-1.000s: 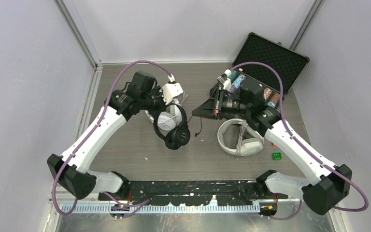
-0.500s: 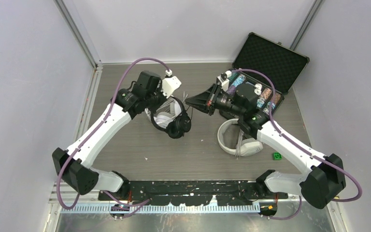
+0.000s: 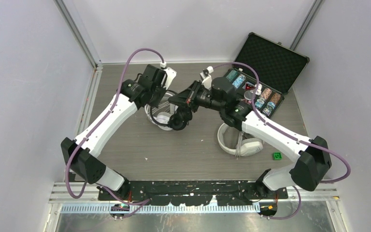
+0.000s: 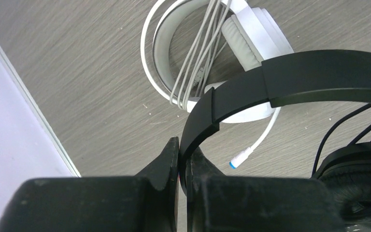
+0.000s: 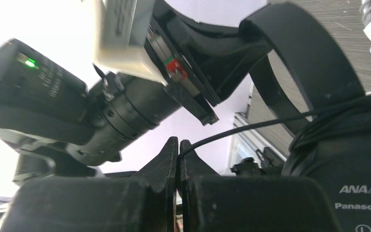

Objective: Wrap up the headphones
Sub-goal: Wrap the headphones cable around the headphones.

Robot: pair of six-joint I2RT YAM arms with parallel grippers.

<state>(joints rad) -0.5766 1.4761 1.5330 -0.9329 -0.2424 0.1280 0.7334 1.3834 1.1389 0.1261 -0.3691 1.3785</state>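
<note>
My left gripper is shut on the headband of the black headphones, holding them above the table. Their ear cup hangs below. The right gripper is shut on their thin black cable, close beside the cup, around which more cable is coiled. From above, my left gripper and right gripper nearly meet. A white set of headphones, its cable bundled through the band, lies under the black one. Another white set lies to the right.
An open black foam-lined case with stacks of coloured chips stands at the back right. A small green block lies near the right arm. A loose white plug rests on the grey wood-grain table.
The right gripper has moved left and a little back, from just right of the black headphones to close beside them, cable in its jaws. The left gripper has carried the black headphones a little towards the back.
</note>
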